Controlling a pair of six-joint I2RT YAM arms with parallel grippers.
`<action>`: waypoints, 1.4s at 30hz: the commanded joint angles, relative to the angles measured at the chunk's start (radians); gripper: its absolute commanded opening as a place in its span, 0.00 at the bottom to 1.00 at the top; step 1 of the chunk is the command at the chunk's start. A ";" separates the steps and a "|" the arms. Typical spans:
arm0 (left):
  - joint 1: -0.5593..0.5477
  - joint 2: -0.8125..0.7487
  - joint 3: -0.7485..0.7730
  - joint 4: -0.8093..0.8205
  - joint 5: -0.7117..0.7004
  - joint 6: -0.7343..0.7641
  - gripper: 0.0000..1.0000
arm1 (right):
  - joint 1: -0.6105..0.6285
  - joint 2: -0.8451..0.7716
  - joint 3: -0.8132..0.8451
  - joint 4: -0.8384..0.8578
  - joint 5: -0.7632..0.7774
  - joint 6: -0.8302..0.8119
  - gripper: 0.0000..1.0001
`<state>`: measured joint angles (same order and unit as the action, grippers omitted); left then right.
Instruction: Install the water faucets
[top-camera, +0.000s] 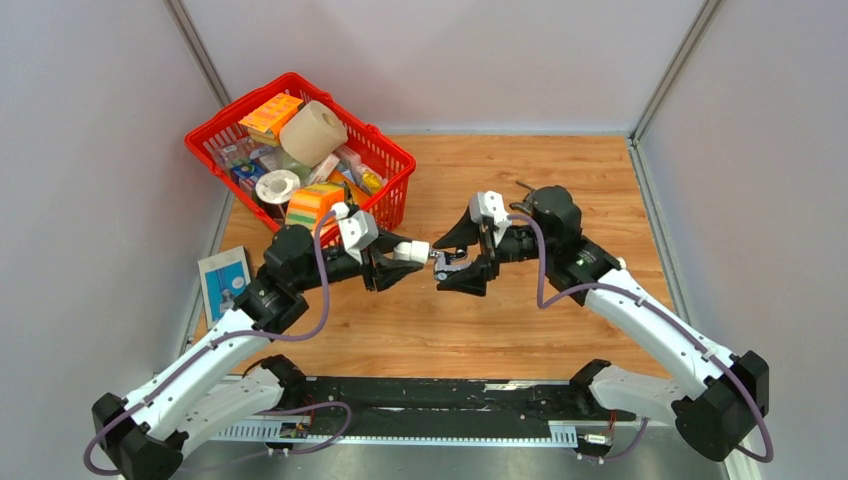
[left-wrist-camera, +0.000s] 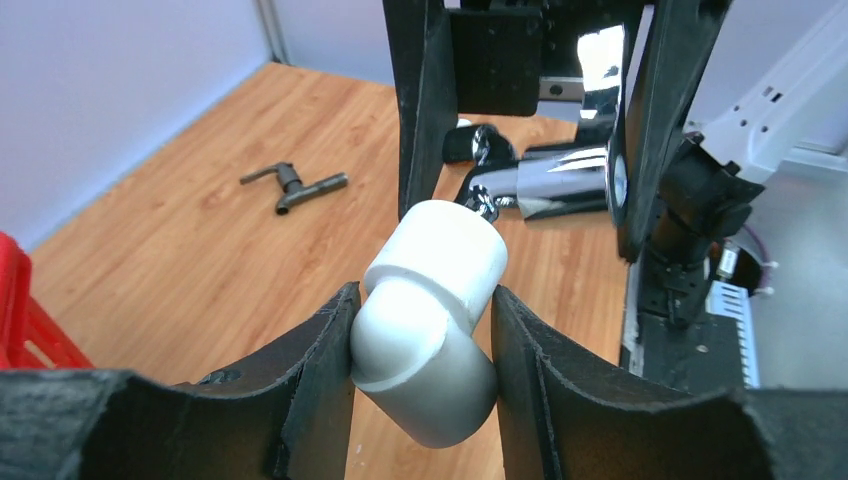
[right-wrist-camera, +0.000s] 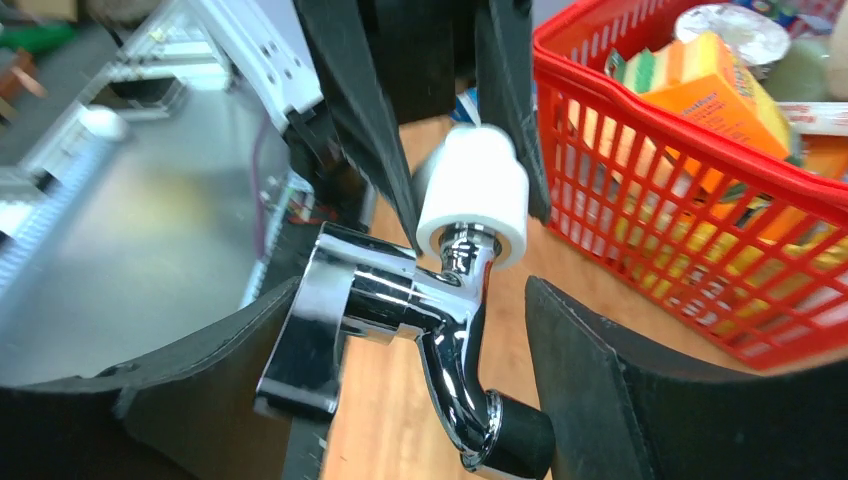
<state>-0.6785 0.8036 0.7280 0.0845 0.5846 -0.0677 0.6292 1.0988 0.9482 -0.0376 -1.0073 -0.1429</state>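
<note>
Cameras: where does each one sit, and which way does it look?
Top external: above and behind the bases, looking down on the wooden table and red plastic basket; the left arm and right arm show whole.
Left wrist: on the left arm, looking past the left jaws, shut on the white plastic pipe fitting, toward the right arm.
Right wrist: on the right arm, facing past the right jaws, shut on the silver faucet, toward the basket.
Both wrist views share the fitting meeting the shiny silver metal faucet.

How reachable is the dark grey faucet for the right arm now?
Probably not yet: the dark grey faucet lies unobstructed on the table, but the right tool is around the silver faucet.
</note>
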 joint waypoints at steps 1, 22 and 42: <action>-0.010 -0.089 -0.119 0.172 -0.069 0.066 0.00 | -0.042 0.039 0.072 0.298 -0.030 0.405 0.00; -0.055 -0.140 -0.211 0.314 -0.403 0.299 0.00 | -0.034 0.188 0.095 0.110 0.283 0.982 0.00; -0.121 -0.021 -0.041 0.068 -0.565 -0.024 0.00 | -0.034 0.047 0.060 0.087 0.283 0.498 0.46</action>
<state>-0.8124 0.7834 0.5861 0.2249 0.0395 0.0238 0.6067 1.2076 1.0115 0.0753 -0.7544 0.5625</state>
